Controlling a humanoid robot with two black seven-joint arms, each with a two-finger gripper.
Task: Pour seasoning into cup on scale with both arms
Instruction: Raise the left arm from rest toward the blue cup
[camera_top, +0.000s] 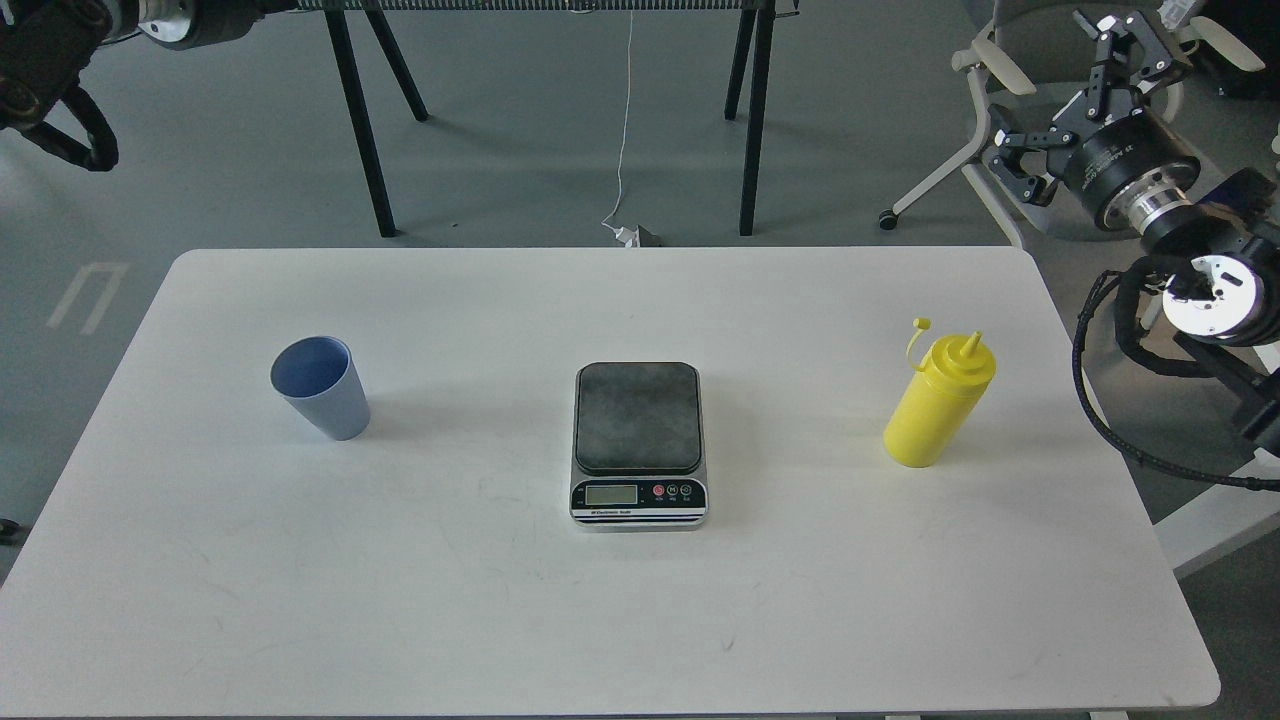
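On the white desk (600, 620), in the head view, the light blue ribbed plastic cup (320, 388) stands at centre left, well apart from the grey-topped digital scale (638, 445); seasoning could be poured onto a bare platform. The yellow squeeze bottle (940, 402) stands at centre right, easily toppled. The right gripper (1060, 105), upper right, is spread wide and empty; the left gripper (60, 100), upper left, cannot be judged.

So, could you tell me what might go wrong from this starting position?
The cup stands on the table, not on the scale, so pouring now would miss the weighing. The seasoning bottle is tall and narrow, so a sideways nudge from the right gripper could tip it. Its cap hangs off, so tilting may spill early.
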